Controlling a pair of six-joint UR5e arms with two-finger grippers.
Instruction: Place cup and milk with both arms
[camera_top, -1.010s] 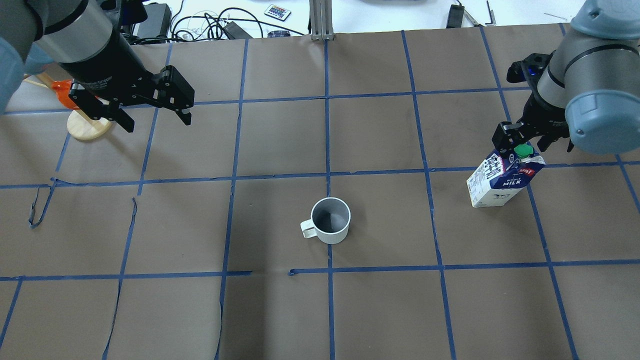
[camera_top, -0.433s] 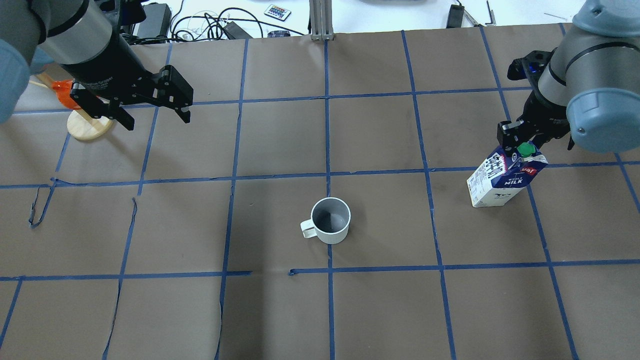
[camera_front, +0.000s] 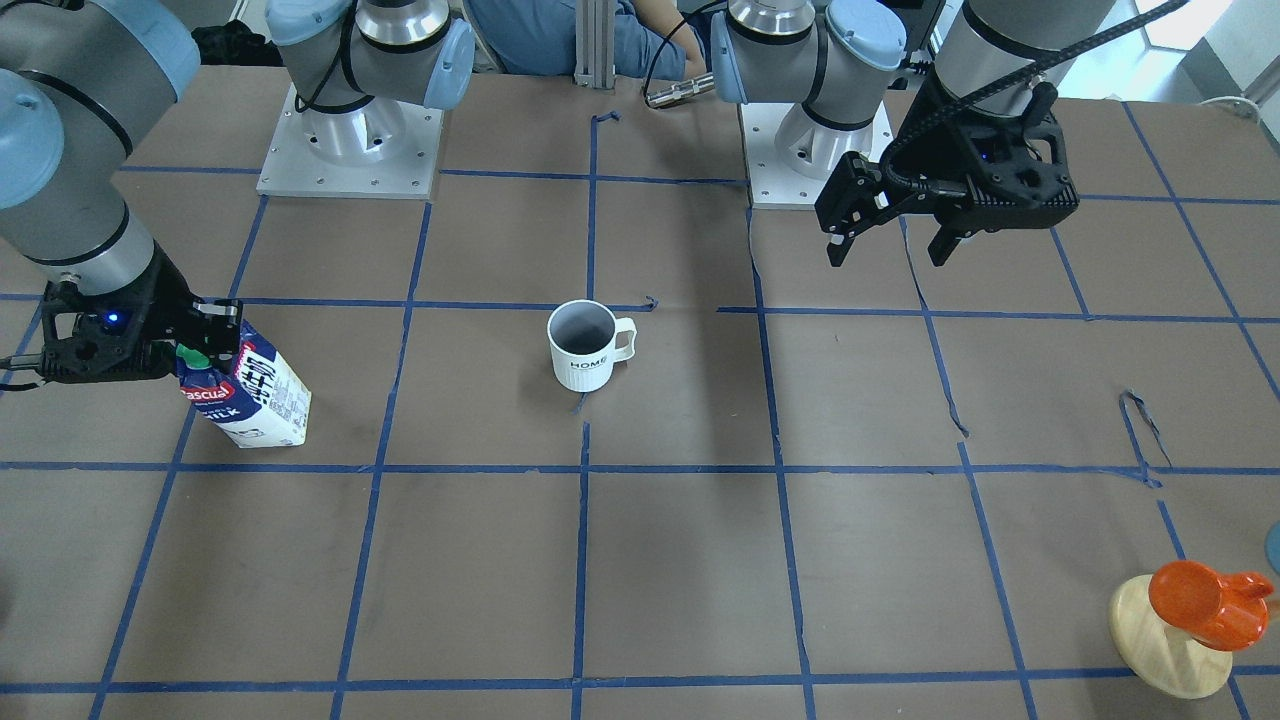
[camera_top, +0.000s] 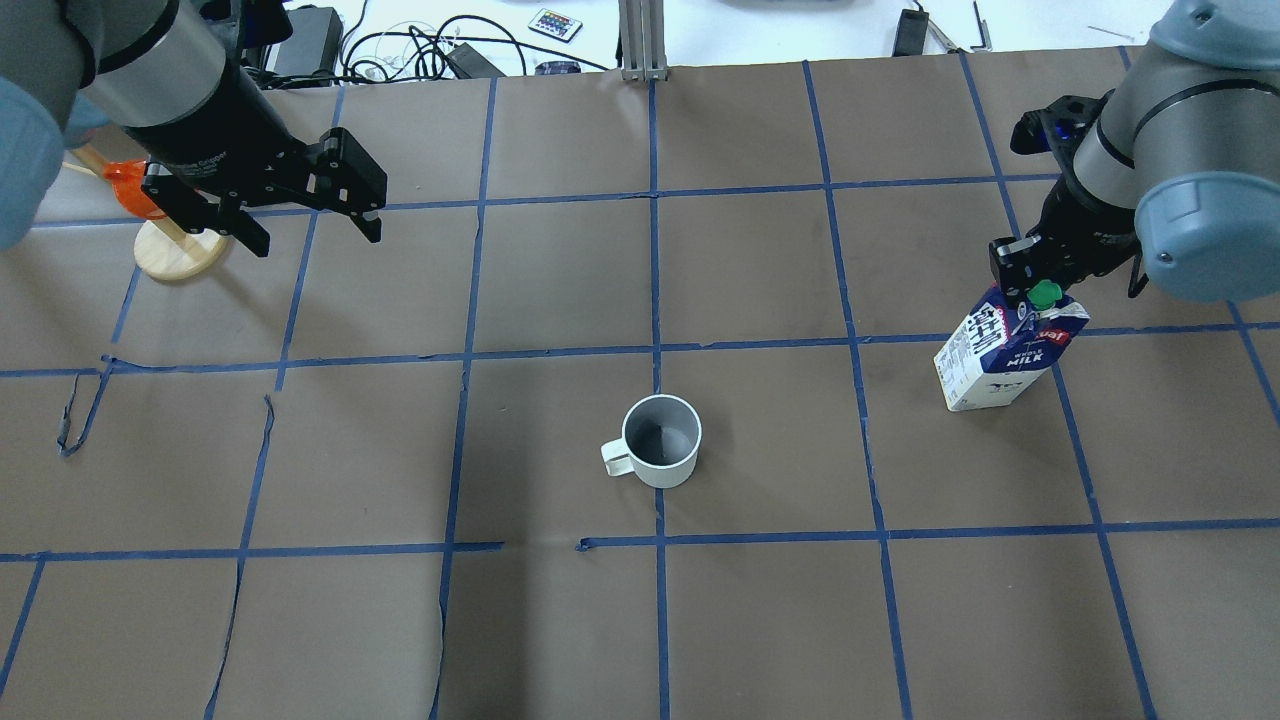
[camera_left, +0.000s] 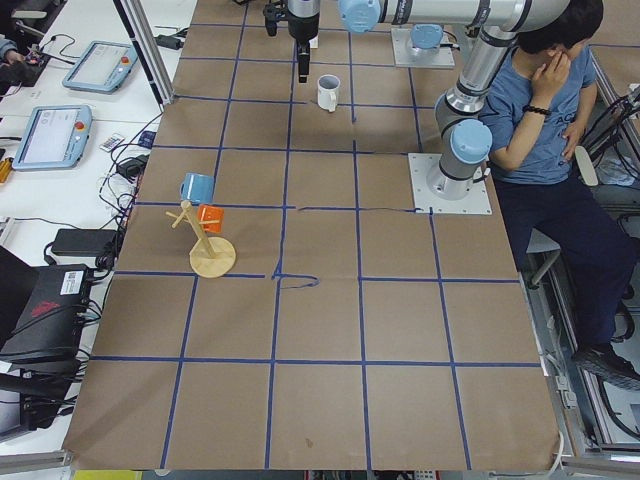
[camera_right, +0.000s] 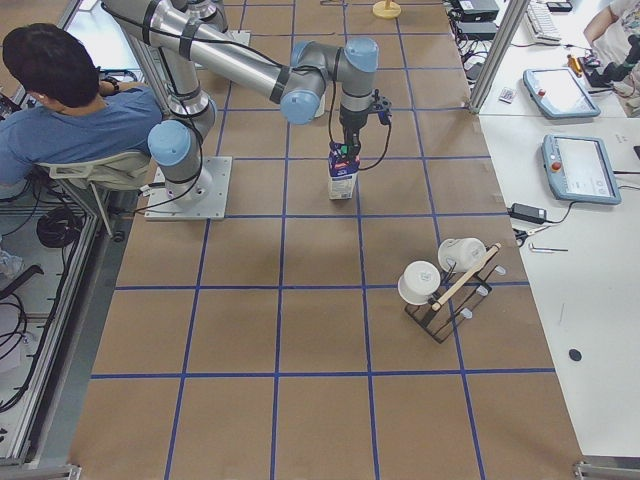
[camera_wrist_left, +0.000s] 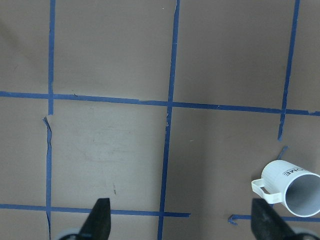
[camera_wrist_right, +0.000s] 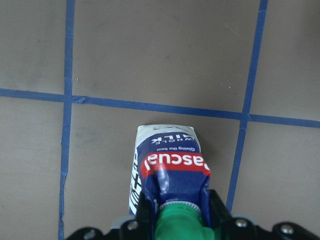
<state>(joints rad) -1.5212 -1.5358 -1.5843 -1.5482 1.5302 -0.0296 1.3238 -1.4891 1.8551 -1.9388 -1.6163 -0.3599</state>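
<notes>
The right wrist view's lower edge cuts through the green cap (camera_wrist_right: 179, 225) of the milk (camera_wrist_right: 167, 165), so the carton's side behind it is out of the picture. Of the right tool (camera_wrist_right: 178, 210), only two finger stubs show beside the carton. In the left wrist view the cup (camera_wrist_left: 291, 187) runs past the right edge, and of the left tool (camera_wrist_left: 182, 222) only the fingertips (camera_wrist_left: 100, 220) show at the bottom. From overhead, the left tool's body hides most of the orange mug (camera_top: 125, 185). The right arm's joint cap (camera_top: 1200, 240) covers part of the right tool.
</notes>
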